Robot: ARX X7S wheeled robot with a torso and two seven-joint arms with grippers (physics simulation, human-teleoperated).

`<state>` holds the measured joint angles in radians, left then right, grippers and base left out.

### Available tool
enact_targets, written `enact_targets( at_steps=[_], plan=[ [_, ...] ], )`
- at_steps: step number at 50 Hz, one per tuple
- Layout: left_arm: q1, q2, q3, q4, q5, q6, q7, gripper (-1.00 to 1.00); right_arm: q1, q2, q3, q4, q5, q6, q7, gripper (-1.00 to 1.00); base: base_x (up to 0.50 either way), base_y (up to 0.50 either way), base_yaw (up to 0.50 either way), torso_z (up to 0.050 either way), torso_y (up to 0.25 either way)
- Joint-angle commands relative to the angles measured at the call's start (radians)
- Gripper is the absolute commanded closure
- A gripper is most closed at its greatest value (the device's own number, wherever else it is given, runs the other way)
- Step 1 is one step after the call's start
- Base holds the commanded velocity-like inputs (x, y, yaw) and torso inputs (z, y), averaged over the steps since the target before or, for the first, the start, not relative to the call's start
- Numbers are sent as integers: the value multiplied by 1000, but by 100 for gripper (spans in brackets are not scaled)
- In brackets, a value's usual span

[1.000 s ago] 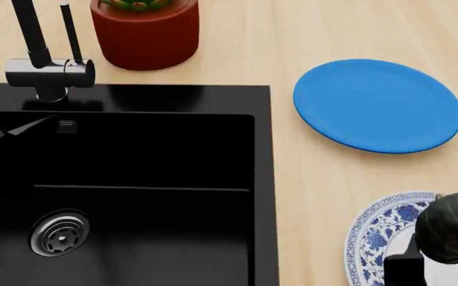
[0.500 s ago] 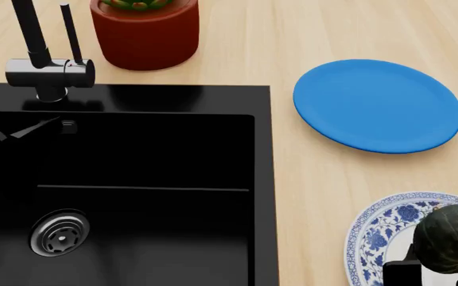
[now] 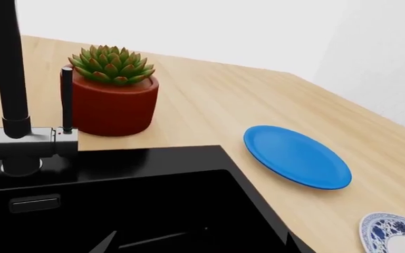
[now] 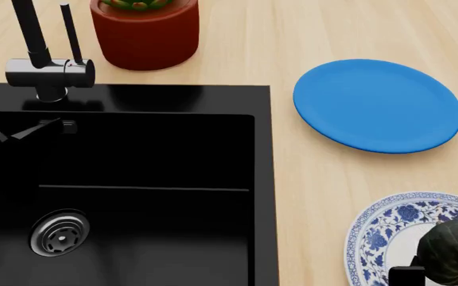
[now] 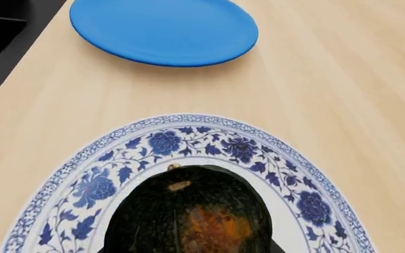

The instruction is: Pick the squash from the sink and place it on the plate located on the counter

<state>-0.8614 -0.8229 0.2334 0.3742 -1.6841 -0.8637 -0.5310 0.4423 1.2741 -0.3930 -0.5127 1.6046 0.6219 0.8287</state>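
Observation:
The dark green squash with its tan stem is over the middle of the white plate with the blue floral rim, at the front right of the counter. I cannot tell if it touches the plate. My right gripper is shut on the squash; only one black finger shows. In the right wrist view the squash hides the jaws above the plate. My left gripper is open and empty over the black sink.
A plain blue plate lies on the counter behind the floral plate. A red pot with a succulent and the black-and-chrome faucet stand behind the sink. The steel drain is at the sink's front left.
The squash and my right gripper have sunk lower over the floral plate, toward the front edge of the head view. My left gripper has hardly moved.

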Motion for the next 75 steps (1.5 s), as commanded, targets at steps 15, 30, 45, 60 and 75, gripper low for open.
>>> enact_targets(
  at_steps=[15, 30, 45, 60, 75],
  plan=[
    [-54, 12, 100, -119, 111, 21, 40, -100, 10, -10, -20, 43, -70, 56, -18, 100, 0, 0, 0, 0, 0],
    [-54, 9, 99, -112, 102, 22, 34, -100, 11, 1, -11, 28, -61, 57, -18, -100, 0, 0, 0, 0, 0],
    [-62, 12, 105, -114, 103, 19, 33, -100, 7, 25, 7, 0, -44, 47, -6, -100, 0, 0, 0, 0, 0],
    [-55, 7, 101, -106, 99, 25, 35, -100, 14, 107, 65, -92, 25, 18, 45, -100, 0, 0, 0, 0, 0],
    [-59, 3, 97, -94, 83, 25, 26, -100, -68, 273, 118, -182, 79, -151, 56, -100, 0, 0, 0, 0, 0]
  ],
)
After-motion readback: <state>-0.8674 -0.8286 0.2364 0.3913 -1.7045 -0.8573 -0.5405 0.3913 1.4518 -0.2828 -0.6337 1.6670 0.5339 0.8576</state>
